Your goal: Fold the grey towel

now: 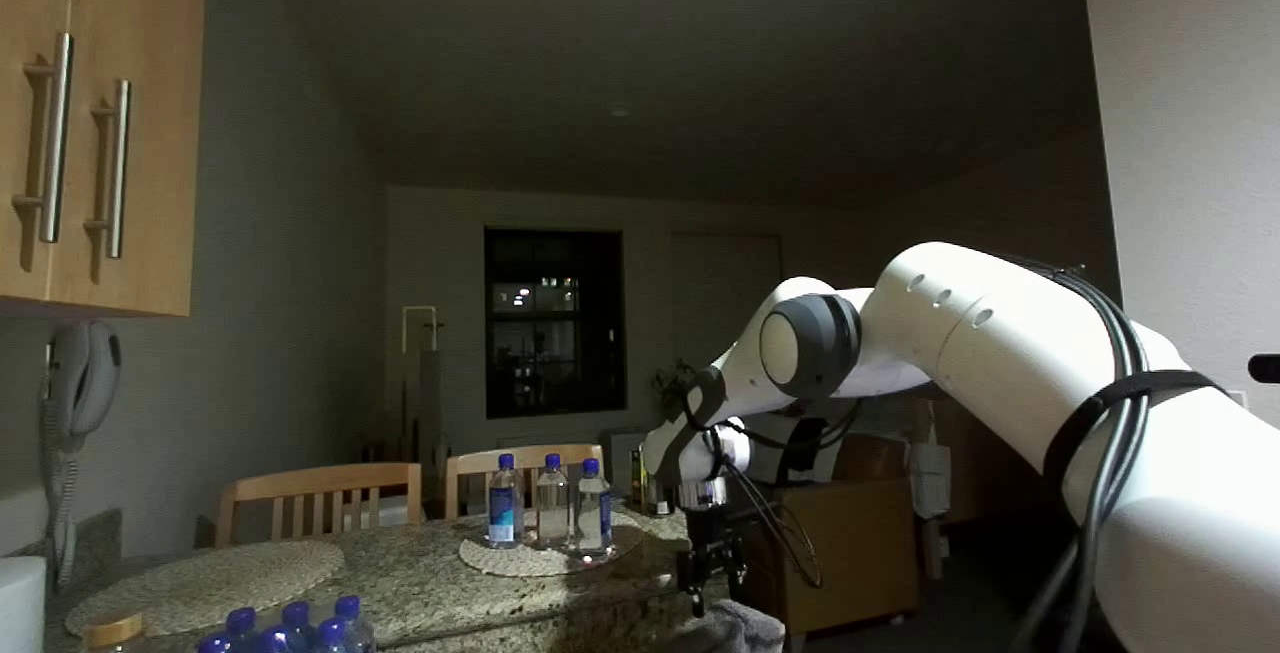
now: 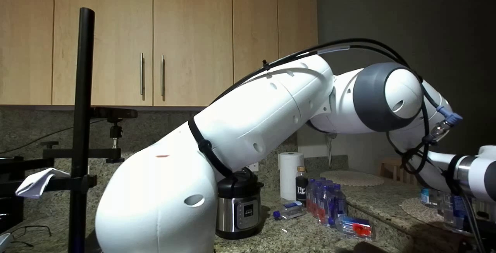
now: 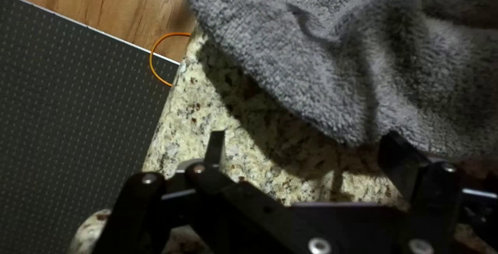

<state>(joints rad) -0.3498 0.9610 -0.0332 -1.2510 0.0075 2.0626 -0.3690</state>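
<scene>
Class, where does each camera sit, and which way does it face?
An exterior view: beside the arm, facing the cupboards; arm shows.
Wrist view: on the arm, facing down at the grey towel; open gripper shows.
An exterior view: beside the arm, facing the window; arm and gripper show.
Both exterior views share arm and bottles.

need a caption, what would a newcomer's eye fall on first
Probably the bulky white robot arm first, arching across an exterior view. Next, the fluffy grey towel filling the wrist view's upper right, with the open black pincer below it in frame. Then three clear plastic blue-capped bottles on a round woven mat in an exterior view.
</scene>
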